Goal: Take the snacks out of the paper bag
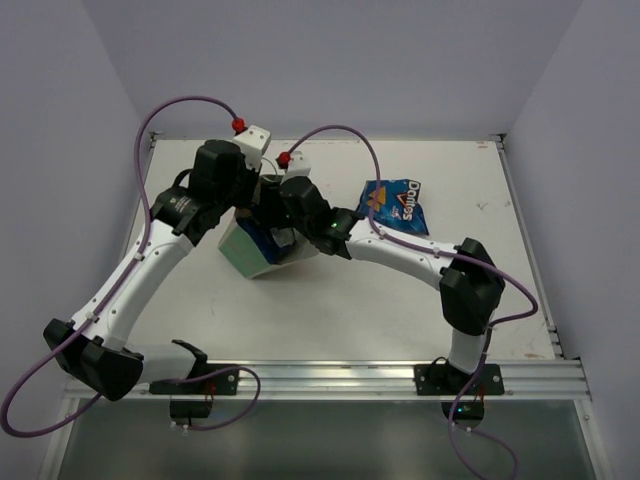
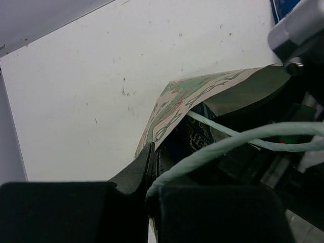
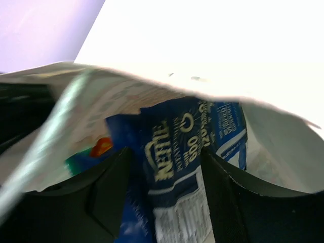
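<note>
The paper bag (image 1: pixel 256 258) lies tipped over on the counter (image 1: pixel 330 320), with its mouth facing up and toward the arm bases. The left hand (image 2: pixel 152 164) is pinched shut on the upper lip of that mouth and holds the paper lifted. A pale string handle (image 2: pixel 223 144) trails across beside it.

The right hand (image 3: pixel 166 157) is already inside the bag's mouth. Its 2 fingers (image 3: pixel 109 195) stand part-way apart on either side of a dark blue Kettle packet (image 3: pixel 174 129). The packet sits straight ahead of this hand, its top edge pointing off to one side, across the fingers. It fills nearly all the gap, but I cannot tell whether the pads are pressing on it yet.

Also inside the bag, an orange-and-teal packet (image 3: pixel 93 152) lies to one side of the Kettle packet and a blue-and-white packet (image 3: pixel 230 126) to the other. Both are close enough that they could be dragged along.

1 snack, the Doritos packet (image 1: pixel 396 205), lies flat on the counter to the right of the bag, clear of it.

The right hand is plainly the nearer one. The likely move is to close on the Kettle packet and draw it back, out past the lifted lip.
</note>
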Controlling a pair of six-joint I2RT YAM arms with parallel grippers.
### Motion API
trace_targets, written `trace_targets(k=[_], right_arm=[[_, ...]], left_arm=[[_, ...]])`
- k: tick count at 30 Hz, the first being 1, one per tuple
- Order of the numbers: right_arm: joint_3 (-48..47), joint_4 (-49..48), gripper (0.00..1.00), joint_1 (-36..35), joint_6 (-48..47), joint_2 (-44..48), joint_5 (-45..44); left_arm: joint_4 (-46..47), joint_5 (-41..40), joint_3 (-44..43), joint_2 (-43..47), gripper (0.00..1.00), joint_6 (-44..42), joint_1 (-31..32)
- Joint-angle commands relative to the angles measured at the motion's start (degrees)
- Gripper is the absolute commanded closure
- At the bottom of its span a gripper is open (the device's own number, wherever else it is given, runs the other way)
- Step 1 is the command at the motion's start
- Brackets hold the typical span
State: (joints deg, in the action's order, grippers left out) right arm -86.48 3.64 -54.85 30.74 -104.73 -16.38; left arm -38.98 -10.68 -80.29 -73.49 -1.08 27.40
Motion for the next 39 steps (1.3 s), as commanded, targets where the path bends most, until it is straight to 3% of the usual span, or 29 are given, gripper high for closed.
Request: trace_targets(k=[1, 8, 9, 11, 15, 17, 24, 32, 39], right_arm=[[-2.47, -4.94, 0.4, 0.01, -0.33, -1.97, -4.36], [-2.82, -6.63, 0.5, 0.09, -1.91, -5.05, -4.71], [-2.56, -6.89, 0.6, 0.18, -2.52, -4.87, -4.89], [-1.6, -8.11, 0.67, 0.27, -3.05, -3.91, -4.89], [-0.8, -8.91, 0.94, 0.18, -7.52, -0.14, -3.57], [0.08, -9.44, 0.99, 0.18, -9.9, 3.46, 0.46], [-0.1, -3.55, 1.0, 0.71, -17.99, 16.19, 7.94], [-2.65, 7.0, 1.0, 5.18, -19.32, 27.98, 12.69], [0.95, 7.52, 1.0, 21.41, -15.01, 37.49, 8.48]], left_arm=[[2.33, 0.83, -1.27, 3.0, 1.0, 0.55, -0.15], [2.16, 0.66, -1.45, 3.09, 1.0, 0.03, -0.24], [2.16, 0.48, -1.27, 3.18, 1.0, 0.03, -0.15], [2.42, 0.22, -0.92, 3.27, 1.0, -0.32, -0.15], [2.68, -2.41, -0.74, 2.92, 1.0, -0.15, -0.15], [3.12, -3.21, -0.66, 2.74, 1.0, 0.12, -0.15], [6.01, -7.51, 0.57, 2.57, 1.0, 0.03, -0.24], [9.71, -11.38, 3.39, 0.72, 1.0, -0.59, -0.5], [9.98, -12.79, 3.48, 0.11, 1.0, -0.85, -0.68]])
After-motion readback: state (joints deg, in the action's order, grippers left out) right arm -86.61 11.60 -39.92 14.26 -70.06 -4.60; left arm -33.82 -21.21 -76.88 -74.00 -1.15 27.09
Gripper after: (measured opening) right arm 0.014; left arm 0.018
